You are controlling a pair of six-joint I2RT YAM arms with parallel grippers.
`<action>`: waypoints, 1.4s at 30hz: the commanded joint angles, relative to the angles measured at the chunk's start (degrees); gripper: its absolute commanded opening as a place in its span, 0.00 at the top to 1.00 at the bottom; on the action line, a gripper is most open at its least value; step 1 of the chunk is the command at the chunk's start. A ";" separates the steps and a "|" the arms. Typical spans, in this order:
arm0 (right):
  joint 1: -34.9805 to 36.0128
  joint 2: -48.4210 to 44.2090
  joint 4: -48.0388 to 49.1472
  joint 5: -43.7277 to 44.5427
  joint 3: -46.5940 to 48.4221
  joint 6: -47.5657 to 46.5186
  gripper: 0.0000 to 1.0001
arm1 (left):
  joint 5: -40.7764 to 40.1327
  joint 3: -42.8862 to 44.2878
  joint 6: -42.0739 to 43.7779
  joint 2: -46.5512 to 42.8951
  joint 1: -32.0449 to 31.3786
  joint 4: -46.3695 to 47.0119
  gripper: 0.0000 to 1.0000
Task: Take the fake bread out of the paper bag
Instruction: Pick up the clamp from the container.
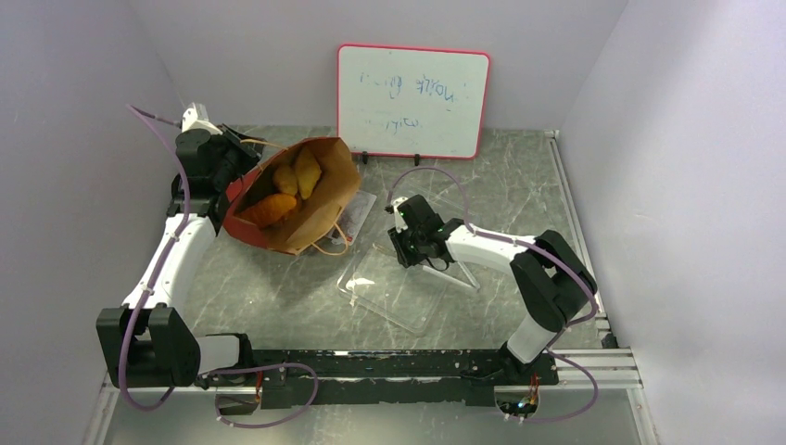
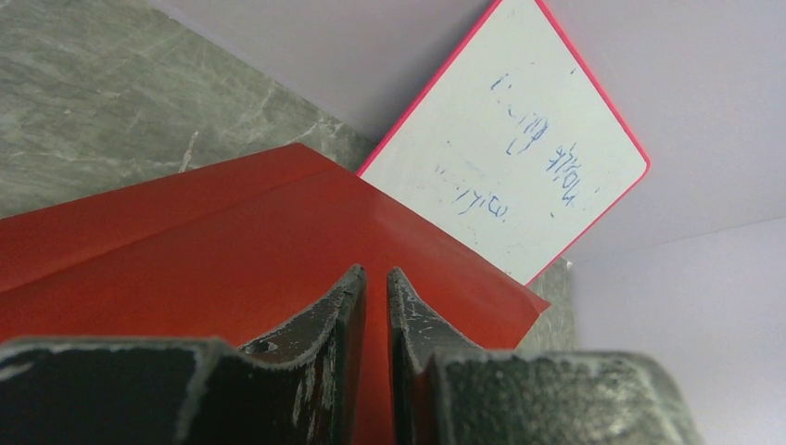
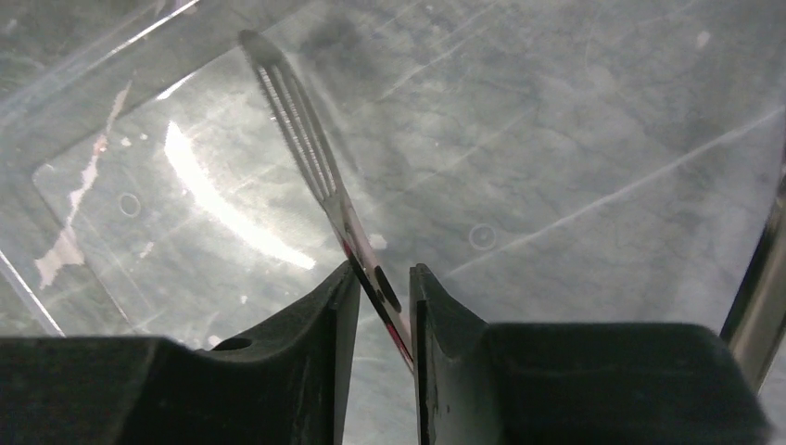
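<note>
The paper bag lies on its side at the back left, red outside and brown inside, its mouth facing up and toward the camera. Inside it lie pieces of fake bread: a long orange baguette and two yellowish pieces behind it. My left gripper is shut on the bag's paper handle. My right gripper hangs over the clear plastic tray, its jaws closing on one ridged arm of metal tongs.
A whiteboard with a red frame leans on the back wall behind the bag. The tongs' other arm shows at the right edge of the right wrist view. Walls enclose the table on the left, back and right.
</note>
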 commanded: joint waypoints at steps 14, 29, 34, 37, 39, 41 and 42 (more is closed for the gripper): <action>5.47 9.38 3.69 0.44 9.41 12.21 0.81 | -0.32 2.09 4.68 -1.27 0.67 -3.27 0.90; 3.32 20.32 8.91 -0.18 20.85 18.50 0.90 | -4.10 1.31 6.92 -4.46 1.11 -5.47 0.90; 2.00 23.60 8.56 2.03 24.63 18.13 0.92 | -4.67 1.40 7.09 -4.86 1.16 -5.74 0.90; 2.03 23.70 7.77 3.12 25.44 16.46 0.93 | -4.64 1.30 7.25 -4.73 1.22 -5.82 0.90; 2.33 22.78 6.94 3.92 24.96 14.19 0.92 | -4.75 1.31 7.57 -4.60 1.24 -5.86 0.90; 2.91 22.07 5.81 4.92 24.10 11.80 0.88 | -4.87 1.03 7.66 -4.64 1.24 -5.66 0.90; 3.09 21.74 5.49 4.65 23.63 10.61 0.84 | -4.87 0.70 7.64 -4.68 1.24 -5.42 0.90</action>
